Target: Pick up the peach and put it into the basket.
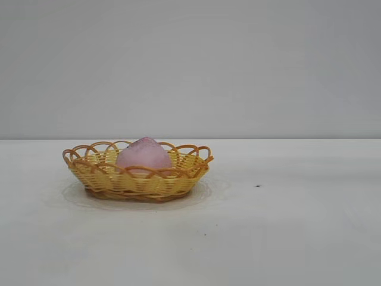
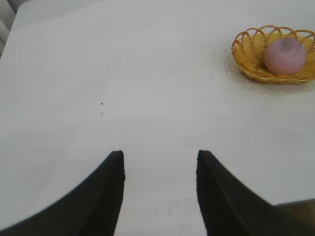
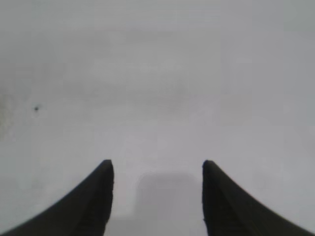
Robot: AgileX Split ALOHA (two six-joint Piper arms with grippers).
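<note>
The peach (image 1: 143,156) sits inside the basket (image 1: 113,180) on the counter (image 1: 286,226); both grippers, left (image 2: 160,169) and right (image 3: 157,177), hang well clear, jaws apart and empty, the left one nearer.

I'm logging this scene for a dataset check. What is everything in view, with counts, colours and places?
peach: one, dusty pink with greyish speckling on top, sitting inside the basket.
basket: one, yellow-tan wicker with an orange-brown looped rim, on the table, left of centre in the exterior view.
table: one, white, with a few small dark specks.
wall: plain grey, behind the table.
left gripper: one, black fingers, open and empty, over bare table away from the basket.
right gripper: one, black fingers, open and empty, over bare table.
</note>
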